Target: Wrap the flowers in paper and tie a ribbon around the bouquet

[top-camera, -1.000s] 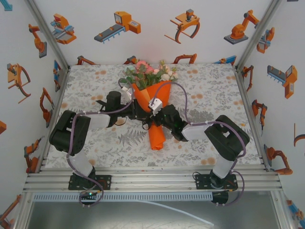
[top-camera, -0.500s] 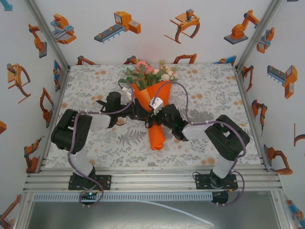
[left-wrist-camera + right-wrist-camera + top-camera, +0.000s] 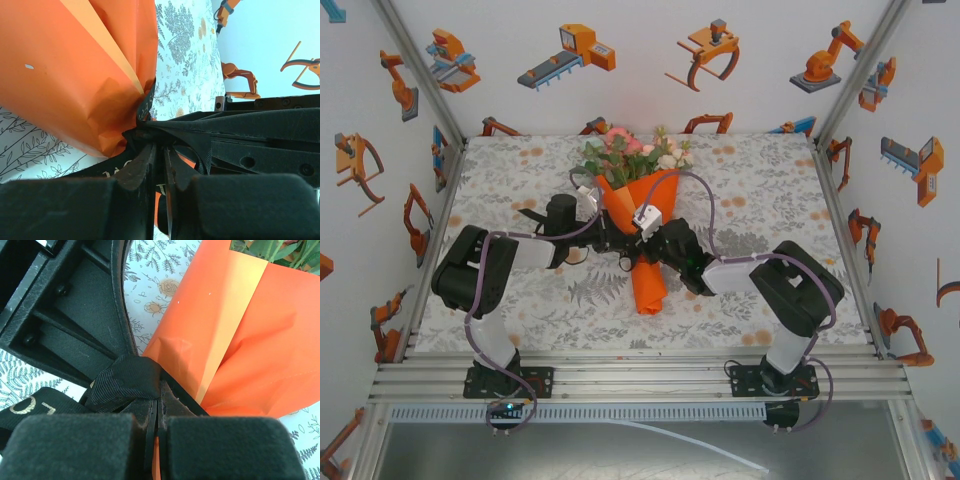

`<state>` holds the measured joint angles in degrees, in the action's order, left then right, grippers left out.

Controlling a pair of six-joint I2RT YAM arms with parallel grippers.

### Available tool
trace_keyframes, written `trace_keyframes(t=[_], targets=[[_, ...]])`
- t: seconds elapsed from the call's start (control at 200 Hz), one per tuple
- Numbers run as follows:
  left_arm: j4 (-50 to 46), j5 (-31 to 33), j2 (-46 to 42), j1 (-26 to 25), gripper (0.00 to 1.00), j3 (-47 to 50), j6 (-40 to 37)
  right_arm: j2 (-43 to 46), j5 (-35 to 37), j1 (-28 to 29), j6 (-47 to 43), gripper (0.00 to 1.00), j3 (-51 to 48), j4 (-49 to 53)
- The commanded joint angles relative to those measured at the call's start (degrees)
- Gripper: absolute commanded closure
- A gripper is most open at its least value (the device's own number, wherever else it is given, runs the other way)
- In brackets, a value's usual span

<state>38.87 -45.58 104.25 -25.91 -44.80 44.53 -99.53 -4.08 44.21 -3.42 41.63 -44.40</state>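
Jaws meet at the waist of the bouquet (image 3: pixel 649 285) in the top view. The left gripper (image 3: pixel 606 236) and right gripper (image 3: pixel 632 256) crowd in from either side, just where a tie belongs. The bouquet lies mid-table (image 3: pixel 520 170), flowers (image 3: pixel 632 150) pointing away from the arms.

At the left wrist, the jaws stand a sliver apart, with light showing between them. The ribbon (image 3: pixel 200 135) gathers just ahead of the tips against the pinched paper (image 3: pixel 75 75). Whether it is gripped I cannot tell.

At the right wrist, the jaws are pressed together on a fold of ribbon that runs across the paper's narrow neck. I judge this to be the tying step, each side set to pull an end so the cone cannot spring open.
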Motion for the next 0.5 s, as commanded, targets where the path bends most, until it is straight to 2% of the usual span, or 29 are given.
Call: trace_keyframes(t=[0.0, 0.07, 0.17, 0.265, 0.385, 0.496], targets=[[2.44, 1.36, -0.37, -0.2, 0.86, -0.97, 0.3, 0.91, -1.56, 0.53, 0.92, 0.99, -0.04, -1.67], [2.11, 1.88, -1.17, -0.24, 0.89, -0.67, -0.34, 1.15, -1.38, 0.53, 0.87, 0.98, -0.7, -1.66], [1.48, 2.72, -2.35, -0.19, 1.0, -0.27, -1.36, 1.85, -0.64, 0.51, 0.87, 0.91, -1.78, -1.74], [1.04, 3.24, -3.3, -0.1, 1.0, 0.1, -1.84, 3.04, 0.85, 0.53, 1.35, 0.83, -3.12, -1.73], [0.28, 5.27, -4.78, 0.38, 1.0, 0.96, -2.44, 4.96, 1.0, 0.53, 1.82, 0.84, -5.66, -1.74], [-4.39, 8.38, -6.64, 0.47, 1.0, 0.76, -5.43, 6.39, 0.33, 0.53, 1.94, 0.85, -8.18, -1.75]])
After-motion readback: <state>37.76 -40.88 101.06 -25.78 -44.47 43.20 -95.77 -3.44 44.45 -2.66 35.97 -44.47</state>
